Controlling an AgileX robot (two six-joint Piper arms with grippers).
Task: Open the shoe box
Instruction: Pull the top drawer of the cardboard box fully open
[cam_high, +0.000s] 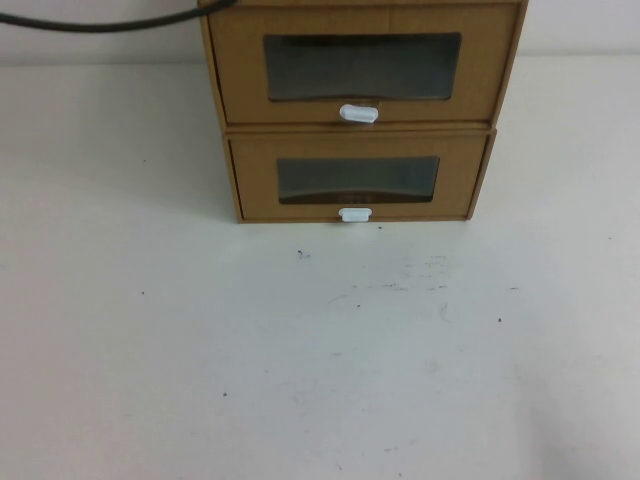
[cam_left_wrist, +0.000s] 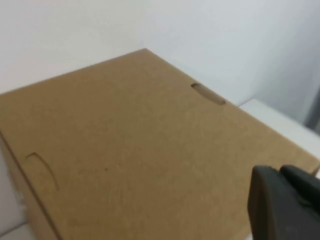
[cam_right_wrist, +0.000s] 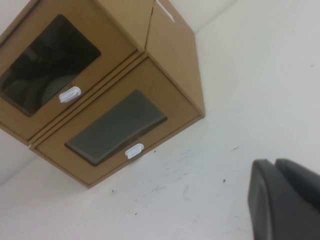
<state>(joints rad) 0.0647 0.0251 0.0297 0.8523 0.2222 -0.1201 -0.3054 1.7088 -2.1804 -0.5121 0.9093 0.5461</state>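
Nearest, along the front edge – bare white table (cam_high: 150, 380), flecked with small dark specks and faint scuffs toward the middle. Above that open surface, short of the boxes and off toward their right side: right gripper (cam_right_wrist: 280, 200), clenched shut, gripping nothing, touching nothing.

Farther back, at the middle of the far edge: two brown cardboard shoe boxes, stacked. Lower shoe box (cam_high: 255, 185) resting on the surface, drawer front flush with its shell. Lower window (cam_high: 357, 180) dark across that front; lower handle (cam_high: 354, 214) white, centred under the window, just above the surface. Upper shoe box (cam_high: 240, 70) sitting on the lower one, front also closed, with dark upper window (cam_high: 362, 66) and white upper handle (cam_high: 358, 113) below it.

Above the flat top of the upper shoe box – left gripper (cam_left_wrist: 285, 205), dark, only partly in view; released or clenched cannot be told.

Beyond the stack, pale wall (cam_high: 80, 45); across it toward the far left corner, a black cable (cam_high: 100, 24).
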